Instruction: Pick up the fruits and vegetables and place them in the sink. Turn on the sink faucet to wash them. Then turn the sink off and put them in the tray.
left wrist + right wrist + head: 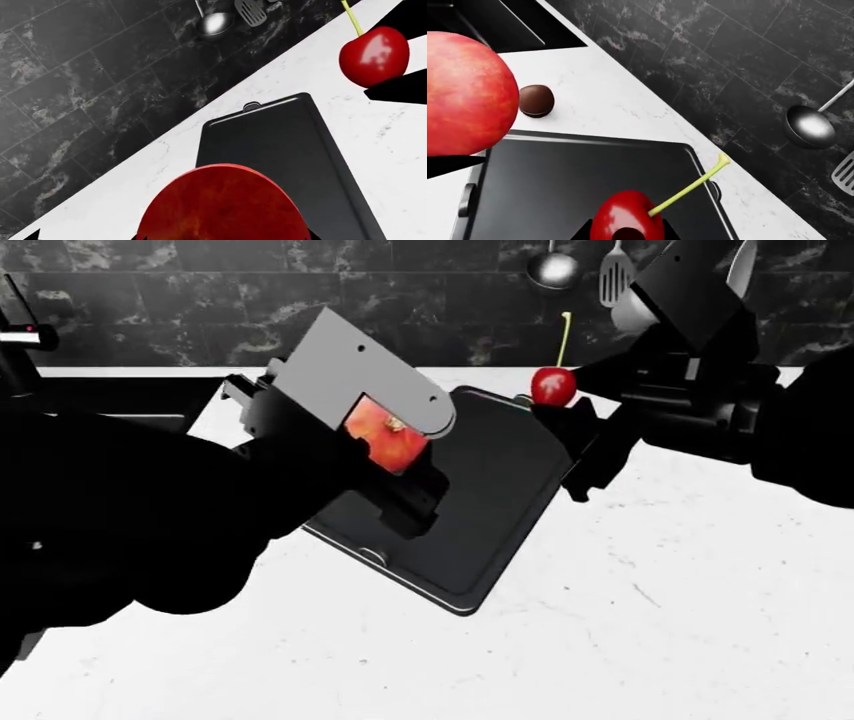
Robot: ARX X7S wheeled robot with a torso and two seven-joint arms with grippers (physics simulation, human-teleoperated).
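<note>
Left claw [380, 455] clenched on red fruit [387, 445], held over tray [501, 490]. Right claw [567, 415] grasping cherry [553, 386] above tray's far edge. Tray flat on white table [667, 620]. Brown piece [536, 100] on table just beside tray, toward sink [487, 25].

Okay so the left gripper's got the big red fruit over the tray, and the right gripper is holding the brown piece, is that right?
Not quite. The right gripper holds the cherry, as the right wrist view shows; the brown piece lies on the counter beside the tray. The left gripper does hold the big red fruit.
</note>
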